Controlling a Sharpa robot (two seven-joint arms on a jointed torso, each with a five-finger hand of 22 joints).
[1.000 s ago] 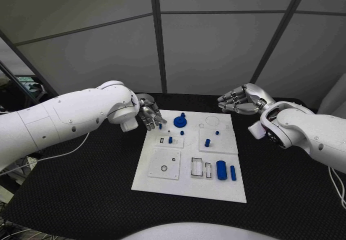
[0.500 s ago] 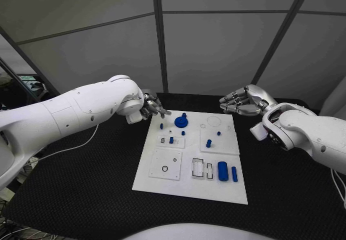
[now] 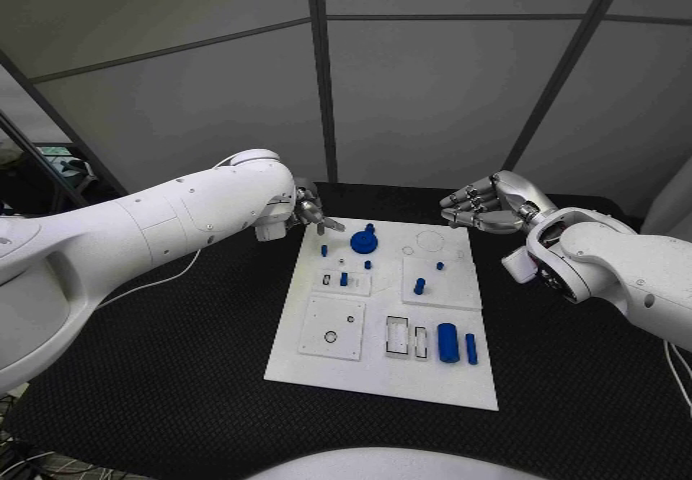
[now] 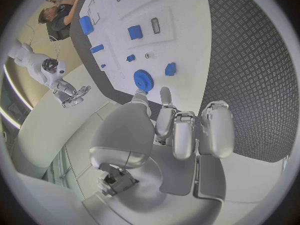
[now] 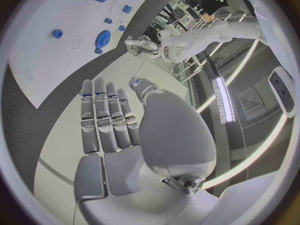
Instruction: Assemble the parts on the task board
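Task early | blue parts (image 3: 447, 342) lie loose on white board (image 3: 375, 375) at centre | left hand (image 3: 307, 212) empty, fingers loosely together, upper left | right hand (image 3: 488, 203) empty, fingers curled, upper right

White task board (image 3: 378, 345); blue parts (image 3: 447, 342) — black table (image 3: 173, 370); silver hands (image 3: 488, 208).

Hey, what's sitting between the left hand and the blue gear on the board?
Nothing much: in the head view, just a short bare strip of the white task board separates the left hand from the blue gear.
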